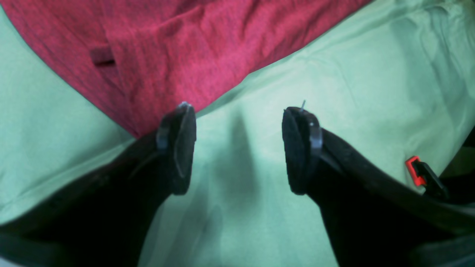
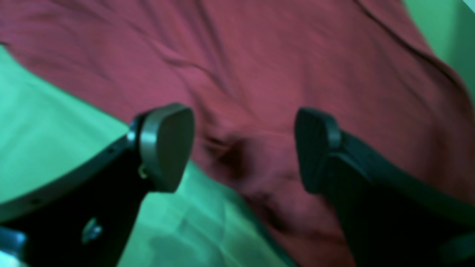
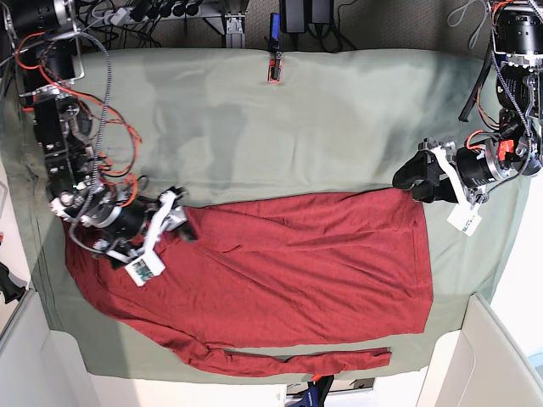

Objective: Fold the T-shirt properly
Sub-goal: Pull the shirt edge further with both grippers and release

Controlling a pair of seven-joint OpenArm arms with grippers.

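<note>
Clearly the T-shirt (image 3: 288,271) will handle as thin, limp knit: light, floppy, sure to sag and wrinkle wherever I lift it, so I judge that hems and corners are the places to pinch, not the middle. It lies spread on the green table cloth (image 3: 254,127), 1 sleeve stretched along its near edge. My right gripper (image 2: 243,148) hangs over the shirt's edge, jaws spread wide and empty. My left gripper (image 1: 239,148) stands at the shirt's far corner, jaws apart, grasping nothing. Count: 1 shirt, 1 cloth, 2 grippers.
</note>
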